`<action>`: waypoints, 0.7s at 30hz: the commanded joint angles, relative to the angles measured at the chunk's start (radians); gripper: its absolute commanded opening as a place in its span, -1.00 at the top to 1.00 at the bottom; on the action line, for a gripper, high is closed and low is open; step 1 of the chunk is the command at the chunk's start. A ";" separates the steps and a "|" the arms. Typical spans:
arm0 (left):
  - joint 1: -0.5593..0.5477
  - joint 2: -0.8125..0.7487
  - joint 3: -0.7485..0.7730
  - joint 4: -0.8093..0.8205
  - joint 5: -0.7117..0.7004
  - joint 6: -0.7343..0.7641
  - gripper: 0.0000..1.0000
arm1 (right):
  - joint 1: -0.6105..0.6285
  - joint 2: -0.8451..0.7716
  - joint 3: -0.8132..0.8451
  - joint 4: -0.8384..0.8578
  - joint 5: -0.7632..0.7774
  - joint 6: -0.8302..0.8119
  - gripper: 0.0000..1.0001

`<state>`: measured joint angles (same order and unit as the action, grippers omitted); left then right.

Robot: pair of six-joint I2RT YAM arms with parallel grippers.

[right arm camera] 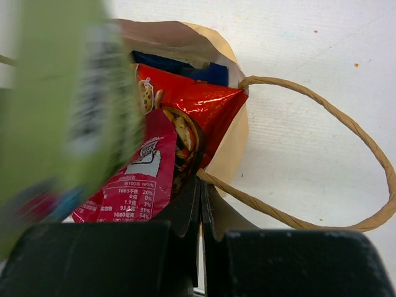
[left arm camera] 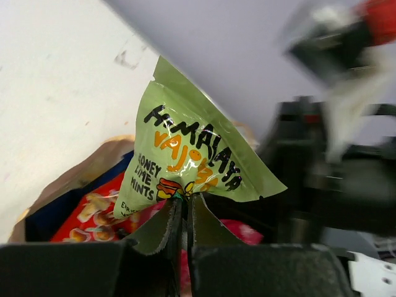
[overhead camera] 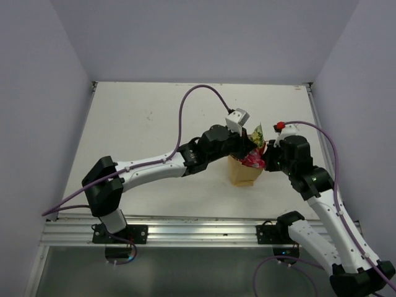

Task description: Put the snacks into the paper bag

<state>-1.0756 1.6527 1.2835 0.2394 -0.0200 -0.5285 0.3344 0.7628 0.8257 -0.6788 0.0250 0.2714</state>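
The tan paper bag (overhead camera: 242,174) stands mid-table between both arms. My left gripper (left arm camera: 184,201) is shut on the bottom edge of a small green mint packet (left arm camera: 192,154) and holds it just above the bag's mouth (overhead camera: 256,134). Inside the bag sit a red packet (right arm camera: 198,105), a pink one (right arm camera: 136,185) and a blue one (right arm camera: 179,68). My right gripper (right arm camera: 201,182) is shut on the bag's rim where a loop handle (right arm camera: 346,124) joins it. In the right wrist view the green packet (right arm camera: 62,111) is a blur at the left.
The white table (overhead camera: 142,124) is walled on the left, back and right. An aluminium rail (overhead camera: 185,232) runs along the near edge by the arm bases. The right arm's wrist (left arm camera: 334,154) sits close beside the green packet.
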 commanded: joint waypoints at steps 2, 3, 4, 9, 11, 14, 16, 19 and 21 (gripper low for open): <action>0.031 0.107 0.065 -0.195 -0.073 -0.047 1.00 | 0.009 0.000 -0.005 0.004 -0.043 -0.006 1.00; 0.031 0.126 0.085 -0.215 -0.078 -0.051 1.00 | 0.009 0.001 -0.004 0.001 -0.043 -0.006 1.00; 0.029 0.134 0.092 -0.236 -0.089 -0.056 1.00 | 0.009 0.001 -0.003 0.001 -0.043 -0.006 1.00; 0.031 0.174 0.195 -0.452 -0.116 -0.082 1.00 | 0.009 0.001 -0.003 0.002 -0.040 -0.006 1.00; 0.031 0.180 0.224 -0.501 -0.113 -0.087 1.00 | 0.009 0.001 -0.003 0.001 -0.040 -0.006 1.00; 0.029 0.176 0.276 -0.583 -0.107 -0.087 1.00 | 0.009 0.001 -0.003 0.001 -0.039 -0.005 1.00; 0.029 0.176 0.301 -0.650 -0.103 -0.082 1.00 | 0.009 0.000 -0.003 0.002 -0.037 -0.006 1.00; 0.029 0.214 0.379 -0.773 -0.098 -0.061 1.00 | 0.009 0.001 -0.003 0.001 -0.036 -0.006 1.00; 0.029 0.255 0.430 -0.821 -0.084 -0.044 1.00 | 0.009 0.001 -0.003 0.001 -0.036 -0.005 1.00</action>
<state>-1.0428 1.8530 1.6348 -0.4076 -0.1188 -0.5903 0.3397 0.7635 0.8257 -0.6720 0.0082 0.2687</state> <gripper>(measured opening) 0.044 0.007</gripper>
